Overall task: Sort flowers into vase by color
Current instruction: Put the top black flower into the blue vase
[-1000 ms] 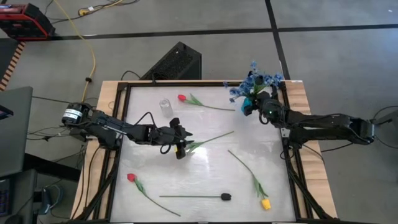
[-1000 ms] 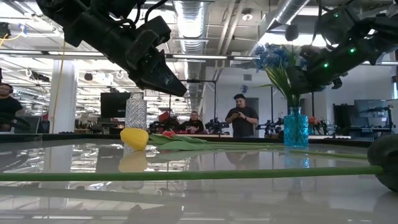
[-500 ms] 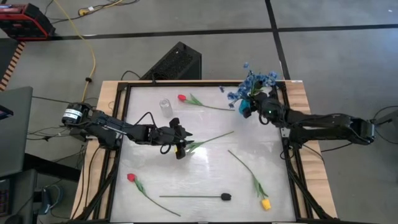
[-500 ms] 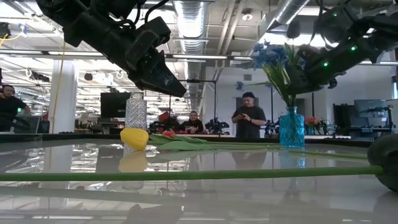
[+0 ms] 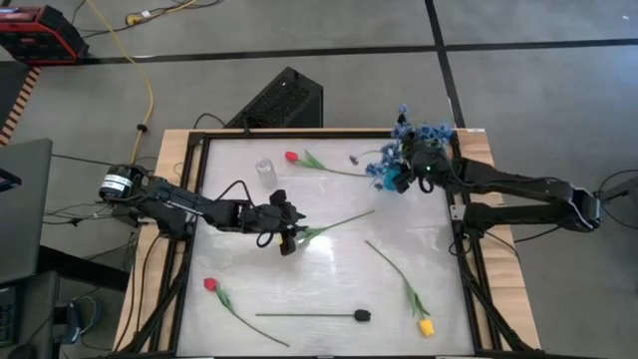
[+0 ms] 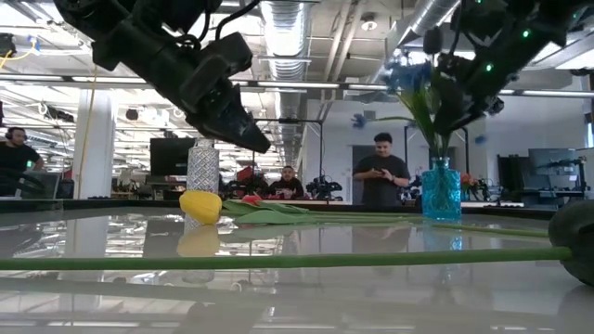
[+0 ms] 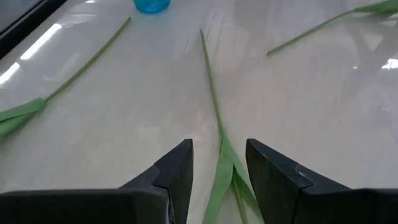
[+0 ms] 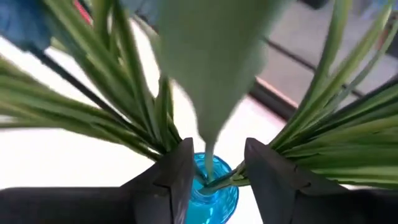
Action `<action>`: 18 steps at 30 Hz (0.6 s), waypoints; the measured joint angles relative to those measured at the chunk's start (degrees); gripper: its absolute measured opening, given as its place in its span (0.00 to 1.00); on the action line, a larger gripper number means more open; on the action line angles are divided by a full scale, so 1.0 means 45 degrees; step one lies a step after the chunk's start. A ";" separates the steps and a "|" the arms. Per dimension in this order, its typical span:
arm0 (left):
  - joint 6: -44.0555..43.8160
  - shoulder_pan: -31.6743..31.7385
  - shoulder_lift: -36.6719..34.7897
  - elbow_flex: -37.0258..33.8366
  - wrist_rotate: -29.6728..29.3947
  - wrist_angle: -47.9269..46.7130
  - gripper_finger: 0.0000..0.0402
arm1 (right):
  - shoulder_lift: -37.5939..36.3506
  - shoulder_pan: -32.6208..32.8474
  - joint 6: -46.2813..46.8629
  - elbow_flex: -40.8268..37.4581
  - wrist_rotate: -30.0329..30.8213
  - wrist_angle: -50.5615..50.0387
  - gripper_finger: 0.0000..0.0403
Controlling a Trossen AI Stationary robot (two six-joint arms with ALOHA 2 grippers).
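My left gripper (image 5: pixel 291 239) (image 7: pixel 219 149) hovers open over mid-table. Its fingers stand on either side of a yellow tulip's stem (image 7: pixel 214 106) without touching it. That tulip's bud (image 6: pixel 200 206) rests on the table. My right gripper (image 5: pixel 397 178) (image 8: pixel 217 152) is open at the far right, above the blue vase (image 6: pixel 441 190) (image 8: pixel 214 190), among the stems (image 8: pixel 134 118) of the blue sprigs (image 5: pixel 409 145) standing in it. A clear vase (image 5: pixel 264 170) stands at the far left. Two red tulips (image 5: pixel 291 157) (image 5: pixel 210 284), a black-headed flower (image 5: pixel 362 315) and another yellow tulip (image 5: pixel 426 326) lie flat. My right gripper comes slanting down from the right with its open fingers on either side of the sprigs' stems (image 8: pixel 211 163), just above the vase's mouth. I cannot tell whether a finger touches them. The sprigs stand in the vase.
A dark frame (image 5: pixel 199 199) rims the glossy white tabletop. The middle and near-left of the table have bare room between the lying stems. People stand in the room beyond the far edge (image 6: pixel 376 172).
My right gripper has risen above the blue vase and tipped further downward. The blue sprigs have swayed, with one sprig now leaning out toward the table's left.
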 joint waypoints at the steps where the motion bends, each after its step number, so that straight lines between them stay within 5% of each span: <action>1: 0.0000 0.0000 0.0000 0.0000 0.0000 -0.0087 0.34 | 0.0001 0.0000 0.0005 0.0214 -0.0315 -0.0300 0.44; 5: -0.0053 -0.0053 0.0000 0.0000 0.0070 -0.0351 0.34 | 0.0001 0.0000 -0.0009 0.0950 -0.1292 -0.1349 0.44; 18: -0.0847 -0.0761 0.0000 0.0001 0.0335 -0.1267 0.34 | -0.0002 0.0000 -0.0116 0.1923 -0.1282 -0.1912 0.43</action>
